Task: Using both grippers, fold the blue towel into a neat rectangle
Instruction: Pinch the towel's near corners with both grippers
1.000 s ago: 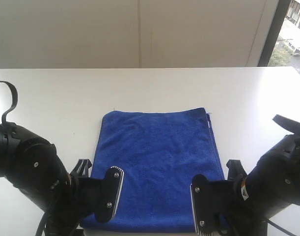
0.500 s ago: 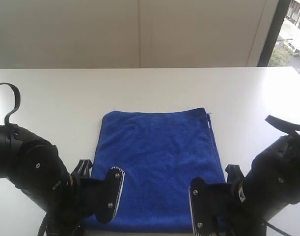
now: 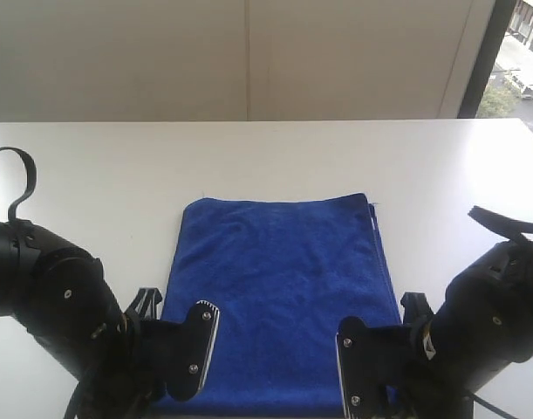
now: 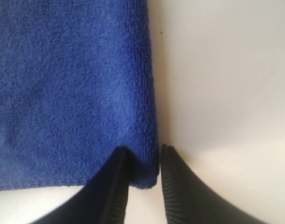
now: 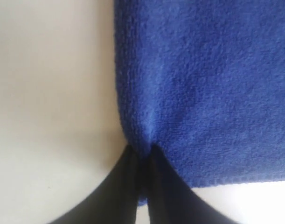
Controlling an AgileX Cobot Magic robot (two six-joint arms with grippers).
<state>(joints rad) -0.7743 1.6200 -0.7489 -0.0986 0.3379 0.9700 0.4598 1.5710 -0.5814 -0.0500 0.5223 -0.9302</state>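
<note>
White table [image 3: 275, 157], pale wall panels [image 3: 249, 57], window with greenery [image 3: 515, 61]

both end effectors [image 4: 143, 175] [image 5: 143, 179] closing onto towel [image 3: 283, 297] corners

The white surface [image 3: 92, 166] lay bare on every side of the blue towel [image 3: 279, 288], with wide open room to the left, to the right and along the far edge up to the pale wall [image 3: 249, 57]. Nothing stood on the towel's middle or far half. The near edge was crowded: the left gripper [image 4: 143, 179] hovered over the towel's near left corner with its jaws still closing, and the right gripper [image 5: 143, 179] was pinched on the near right corner. Between the two bulky black arms only a strip of towel lay uncovered.
</note>
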